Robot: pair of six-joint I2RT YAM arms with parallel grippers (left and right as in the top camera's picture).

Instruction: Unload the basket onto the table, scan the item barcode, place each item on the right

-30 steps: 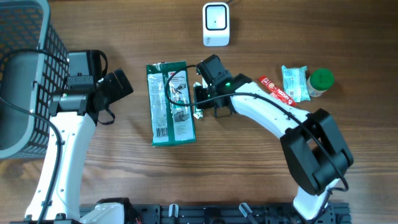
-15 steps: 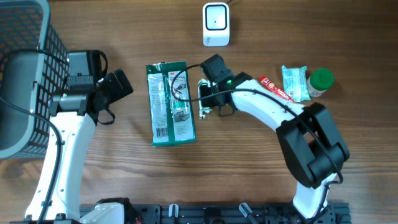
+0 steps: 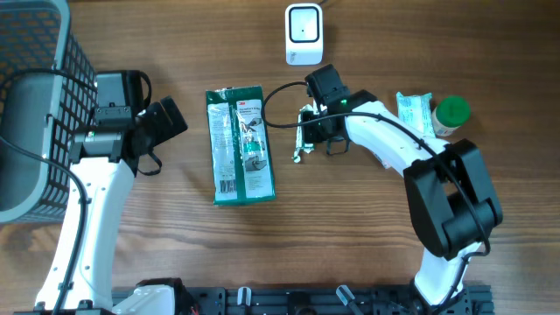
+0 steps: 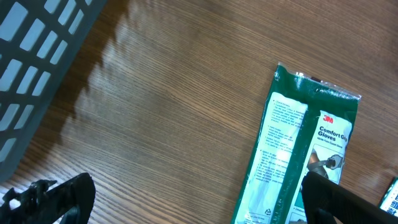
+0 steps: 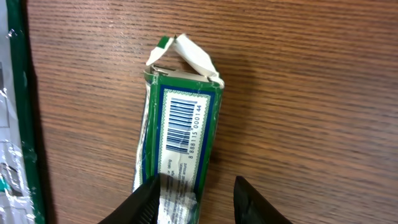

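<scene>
A small green-and-white packet (image 5: 183, 124) lies on the wood with its barcode facing up and its torn end pointing away. My right gripper (image 5: 199, 202) straddles its near end. The left finger (image 5: 149, 199) rests against the packet, while the right finger (image 5: 255, 202) stands clear of it with bare wood between, so the gripper is open. Overhead, the packet (image 3: 300, 147) and right gripper (image 3: 312, 131) sit below the white scanner (image 3: 304, 33). My left gripper (image 3: 168, 122) is wide open and holds nothing, left of the green gloves pack (image 3: 241, 144).
A grey mesh basket (image 3: 35, 96) stands at the far left. A red stick pack (image 3: 388, 125), a pale wipes packet (image 3: 413, 115) and a green-lidded jar (image 3: 452, 112) lie at the right. The gloves pack (image 4: 298, 162) reaches into the left wrist view.
The right arm has carried the small packet to the right and slightly up, away from the gloves pack, and its jaws have widened off the packet. The left arm has not moved.
</scene>
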